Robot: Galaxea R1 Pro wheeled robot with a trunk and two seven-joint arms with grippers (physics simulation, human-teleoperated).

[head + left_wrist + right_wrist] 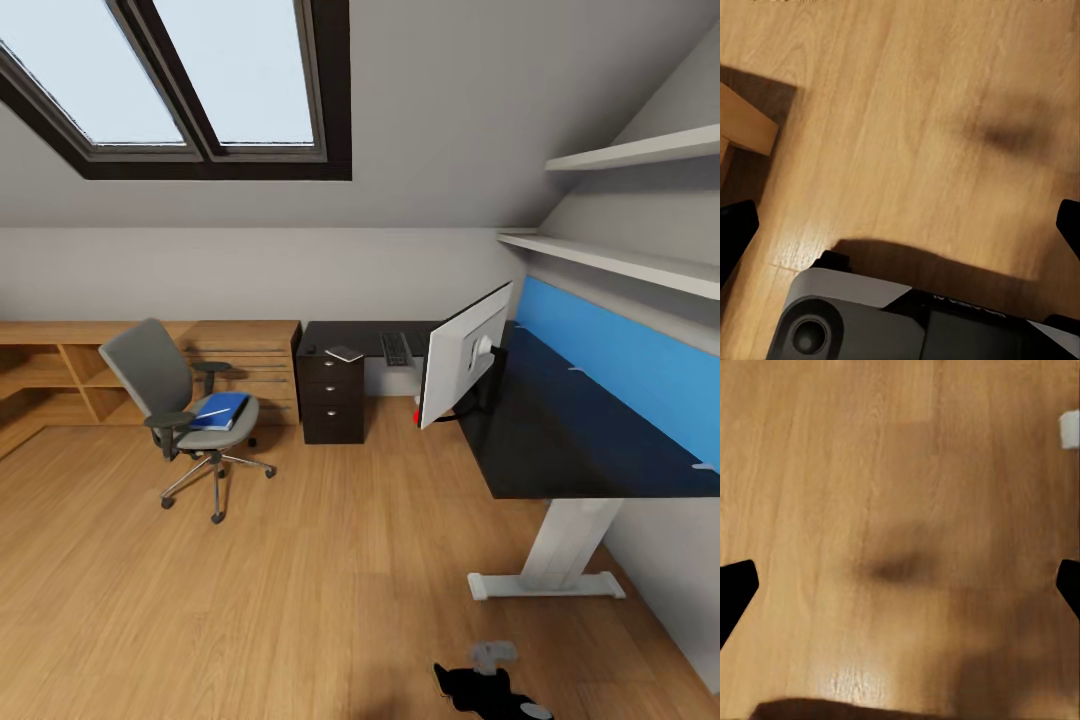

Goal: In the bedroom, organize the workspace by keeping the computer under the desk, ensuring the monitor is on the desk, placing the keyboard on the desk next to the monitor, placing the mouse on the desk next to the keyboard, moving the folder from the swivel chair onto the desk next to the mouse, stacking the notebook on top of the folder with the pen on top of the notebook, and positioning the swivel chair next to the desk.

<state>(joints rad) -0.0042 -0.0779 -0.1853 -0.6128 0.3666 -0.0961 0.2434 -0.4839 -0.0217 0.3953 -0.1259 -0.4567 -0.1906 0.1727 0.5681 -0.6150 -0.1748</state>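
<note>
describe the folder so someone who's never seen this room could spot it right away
Find the grey swivel chair standing on the wood floor in front of the low light-wood cabinet, away from the black desk. On its seat lies the folder, flat and bright blue. It is the chair's one vivid patch, and a slim white pen rests on top of it.

Skylight [200, 80] in the sloped ceiling; two wall shelves [620, 205]; low light-wood cabinet [60, 370]; wood floor [300, 580]

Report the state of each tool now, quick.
Left tool: open, holding nothing, over the light wooden floor.
Right tool: open, holding nothing.
</note>
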